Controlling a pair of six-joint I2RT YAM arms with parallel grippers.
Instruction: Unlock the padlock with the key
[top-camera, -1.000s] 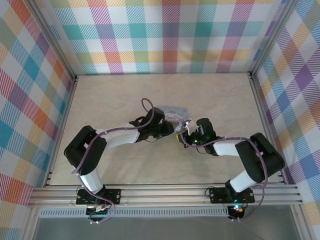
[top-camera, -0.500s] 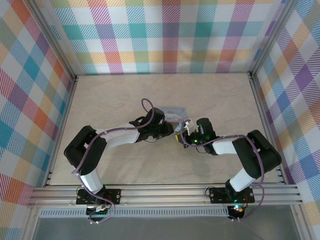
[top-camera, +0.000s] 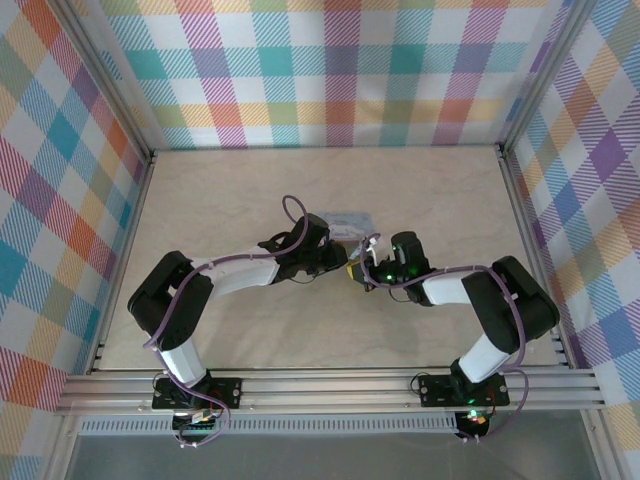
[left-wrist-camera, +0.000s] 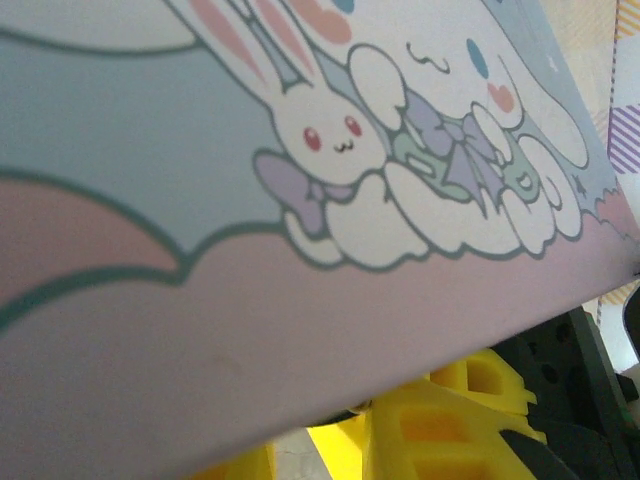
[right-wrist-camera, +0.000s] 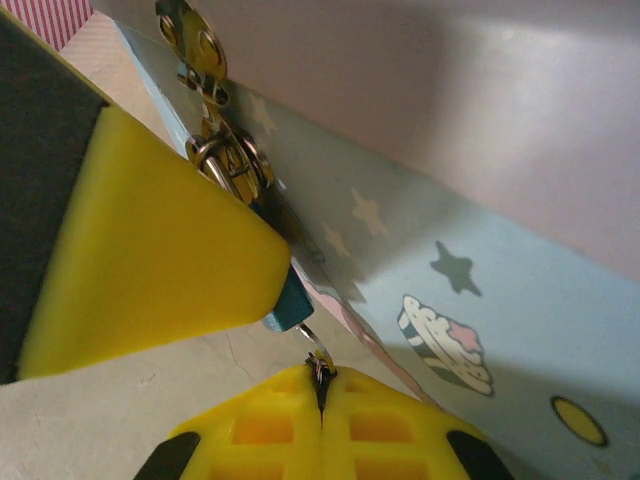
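Elbows flared out toward the side edges, both of my arms reach in from the near edge of the tabletop (top-camera: 230, 200) and meet nose to nose near its middle. The left gripper (top-camera: 340, 262) and right gripper (top-camera: 364, 275) are almost touching, just on the near side of the pale blue tin (top-camera: 345, 220), and both forearms lie low and nearly level. From overhead that junction is a dark knot with a speck of yellow, and nothing small can be read there. My right wrist camera fills in the detail. The padlock (right-wrist-camera: 287, 303), a small dark blue-green block, hangs below the tin's gold clasp (right-wrist-camera: 205, 60) on the tin's front wall and is mostly hidden behind one broad yellow finger (right-wrist-camera: 150, 240) of my left gripper. My right fingertips are pressed tight together on a thin metal loop (right-wrist-camera: 316, 346) that runs to the padlock's lower corner. I cannot tell whether that loop belongs to the key. My left wrist camera looks close across the tin's cartoon-printed lid, with my own left fingers (left-wrist-camera: 450, 420) poking out beneath its edge. A slim gap shows between them, but I cannot tell whether they clamp anything.
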